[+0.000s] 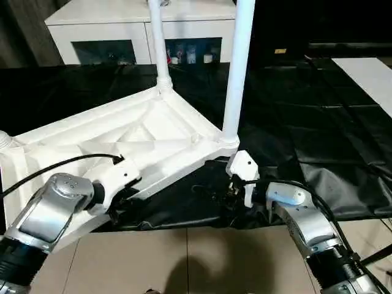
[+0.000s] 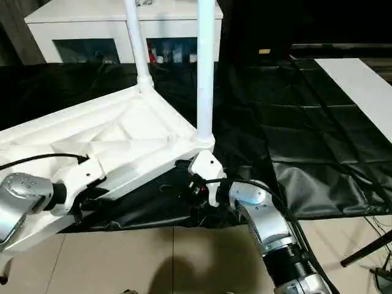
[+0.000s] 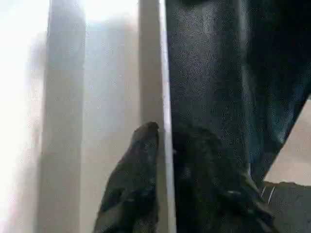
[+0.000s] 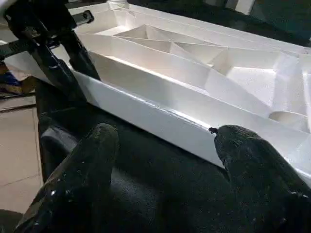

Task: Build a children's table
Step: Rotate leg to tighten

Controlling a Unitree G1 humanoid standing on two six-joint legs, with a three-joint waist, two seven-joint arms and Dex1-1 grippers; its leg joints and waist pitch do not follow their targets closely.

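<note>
The white tabletop (image 1: 153, 131) lies underside up and tilted on a black sheet, its X-ribs showing. Two white legs (image 1: 157, 43) (image 1: 237, 67) stand upright in its far and right corner sockets. A round socket (image 1: 3, 141) at the left edge carries a third leg. My left gripper (image 1: 124, 197) is shut on the tabletop's near rim; in the left wrist view its fingers (image 3: 141, 160) pinch the thin rim wall (image 3: 165, 97) from both sides. My right gripper (image 4: 165, 133) stands open just below the near rim by the right corner, with one fingertip (image 4: 233, 141) at the rim's edge.
A white glass-door cabinet (image 1: 104, 24) stands behind the work. The black sheet (image 1: 294, 110) covers the floor, ending at beige tiles (image 1: 184, 257) close to me. A white board (image 1: 367, 73) lies at the far right. A black cable (image 1: 61, 164) runs along my left arm.
</note>
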